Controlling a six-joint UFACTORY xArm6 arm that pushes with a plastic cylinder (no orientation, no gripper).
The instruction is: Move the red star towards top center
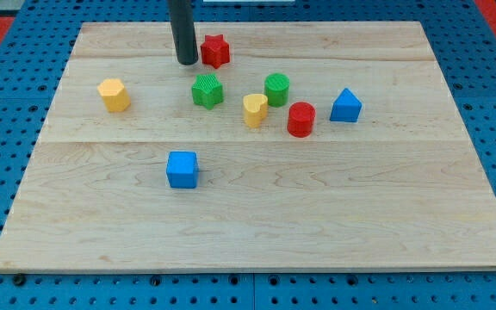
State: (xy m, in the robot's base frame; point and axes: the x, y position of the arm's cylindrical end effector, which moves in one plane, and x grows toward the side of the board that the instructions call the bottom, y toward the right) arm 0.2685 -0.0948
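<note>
A yellow block [114,95] lies well off to the left of my tip [187,63], which grasps nothing. The red star [215,51] sits just beside my tip's right, near the board's [257,224] top edge.

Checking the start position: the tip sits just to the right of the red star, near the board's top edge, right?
Not quite. In the camera view my tip sits just to the view's left of the red star, not its right. Both are near the board's top edge.
</note>
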